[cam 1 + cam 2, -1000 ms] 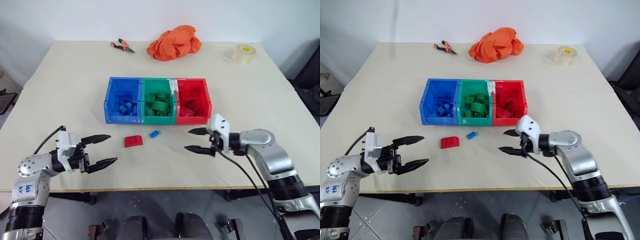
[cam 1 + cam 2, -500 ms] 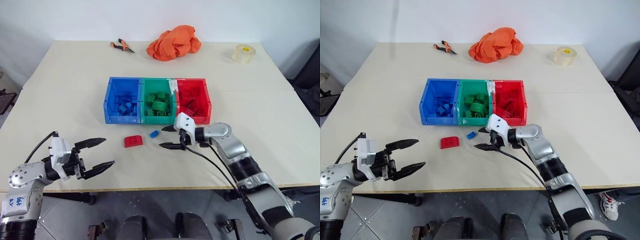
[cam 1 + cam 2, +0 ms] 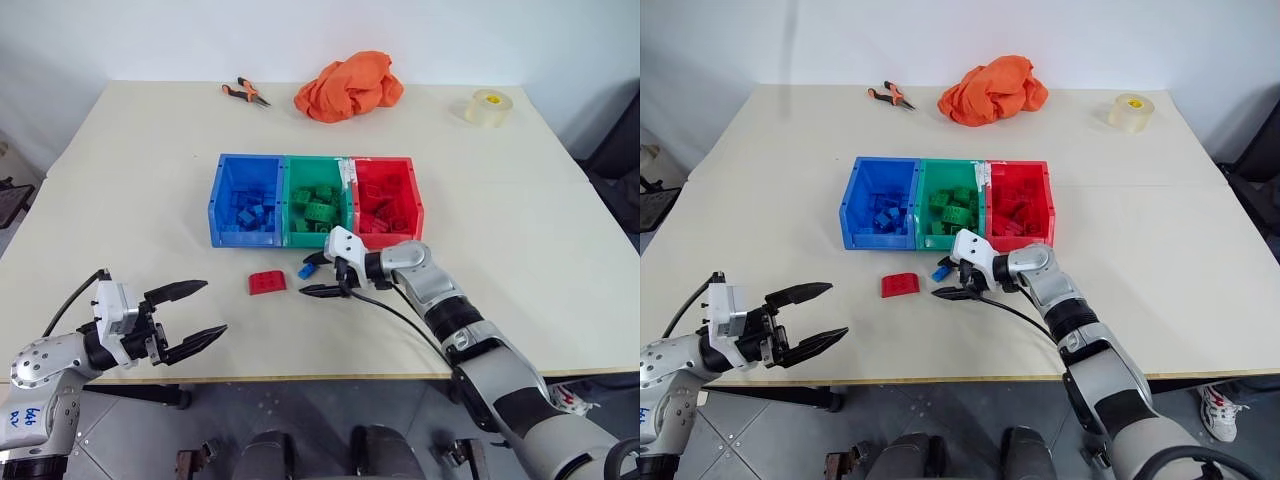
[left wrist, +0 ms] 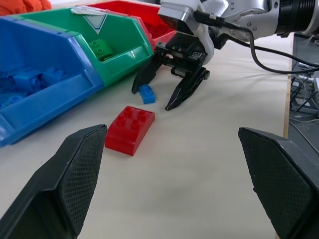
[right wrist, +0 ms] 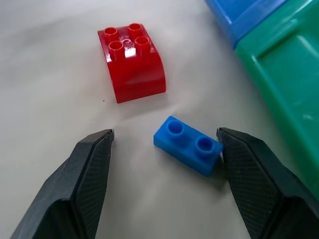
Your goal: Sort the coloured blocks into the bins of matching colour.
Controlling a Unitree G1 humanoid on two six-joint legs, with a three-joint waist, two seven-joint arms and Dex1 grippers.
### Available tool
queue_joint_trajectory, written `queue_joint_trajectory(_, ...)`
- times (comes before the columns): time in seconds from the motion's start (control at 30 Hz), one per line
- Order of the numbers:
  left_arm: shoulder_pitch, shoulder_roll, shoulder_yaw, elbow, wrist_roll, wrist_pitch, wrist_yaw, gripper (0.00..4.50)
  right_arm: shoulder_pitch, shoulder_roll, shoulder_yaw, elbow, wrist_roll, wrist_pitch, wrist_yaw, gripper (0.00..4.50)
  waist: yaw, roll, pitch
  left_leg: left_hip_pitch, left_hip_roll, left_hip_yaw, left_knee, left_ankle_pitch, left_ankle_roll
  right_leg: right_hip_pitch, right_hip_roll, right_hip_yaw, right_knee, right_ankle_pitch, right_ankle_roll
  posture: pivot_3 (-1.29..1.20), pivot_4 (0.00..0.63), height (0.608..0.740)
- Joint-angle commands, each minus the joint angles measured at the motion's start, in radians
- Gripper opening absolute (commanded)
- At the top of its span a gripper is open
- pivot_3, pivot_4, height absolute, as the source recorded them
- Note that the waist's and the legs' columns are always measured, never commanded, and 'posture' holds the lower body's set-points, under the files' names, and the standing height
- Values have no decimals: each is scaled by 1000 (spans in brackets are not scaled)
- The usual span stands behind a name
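Right pincer [image 3: 316,278] just swung in from 3 o'clock, fingers apart around the little blue block [image 3: 307,268] on the tabletop [image 3: 150,180], below the green bin [image 3: 316,203]. Grab's next, I reckon.

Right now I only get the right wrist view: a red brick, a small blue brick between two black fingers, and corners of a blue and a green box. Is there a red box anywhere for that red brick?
Observer: Yes. The red bin ends the joined row on the robot's right, next to the green bin.
Operator: And the robot's other claw, is it busy?
Observer: No. The left gripper hangs open near the front edge of the table, holding nothing.
Operator: Is anything else lying around?
Observer: Along the far side lie an orange cloth, pliers and a roll of tape.
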State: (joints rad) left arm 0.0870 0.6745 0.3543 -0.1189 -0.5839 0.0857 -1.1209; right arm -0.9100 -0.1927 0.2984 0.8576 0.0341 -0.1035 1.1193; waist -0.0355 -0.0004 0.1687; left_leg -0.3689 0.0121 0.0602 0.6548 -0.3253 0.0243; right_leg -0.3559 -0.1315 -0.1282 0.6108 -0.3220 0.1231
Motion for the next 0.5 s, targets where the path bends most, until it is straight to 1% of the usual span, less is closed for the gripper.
queue_joint_trajectory(0.03, 14, 1, 32, -43, -22, -8, 9, 4500, -26, 11, -16, 48, -16, -26, -3, 3445, 0, 0, 0, 0, 0, 0, 0, 0, 0, 0, 0, 1, 0, 0, 0, 0, 150, 740)
queue_joint_trajectory(0.13, 20, 0, 34, -45, -22, -10, 12, 4500, -24, 4, -10, 68, -29, -34, 17, 3445, 0, 0, 0, 0, 0, 0, 0, 0, 0, 0, 0, 2, 0, 0, 0, 0, 150, 740)
queue_joint_trajectory(0.23, 23, -2, 34, -46, -21, -11, 15, 4500, -14, -5, -8, 64, -37, -39, 34, 2885, 1, 0, 0, 0, 0, 0, 0, 0, 0, 0, 0, 3, 0, 0, 0, 0, 150, 740)
queue_joint_trajectory(0.33, 19, -3, 31, -43, -20, -12, 16, 4500, -2, -11, -14, 48, -36, -39, 46, 1925, 1, 0, 0, 0, 0, 0, 0, 0, 0, 0, 0, 3, 0, 0, 0, 0, 150, 740)
queue_joint_trajectory(0.37, 18, -4, 29, -41, -19, -13, 17, 4500, 3, -13, -15, 39, -34, -38, 52, 1538, 1, 0, 0, 0, 0, 0, 0, 0, 0, 0, 0, 3, 0, 0, 0, 0, 150, 740)
queue_joint_trajectory(0.47, 10, -4, 25, -33, -18, -17, 15, 4500, 27, -24, -21, -21, -20, -28, 74, 531, 2, 0, 0, 0, 0, 0, 0, 0, 0, 0, 0, 4, 0, 0, 0, 0, 150, 740)
queue_joint_trajectory(0.5, 5, -5, 23, -29, -17, -18, 14, 4500, 34, -27, -28, -49, -10, -17, 77, 435, 3, 0, 0, 0, 0, 0, 0, 0, 0, 0, 0, 4, 0, 0, 0, 0, 150, 740)
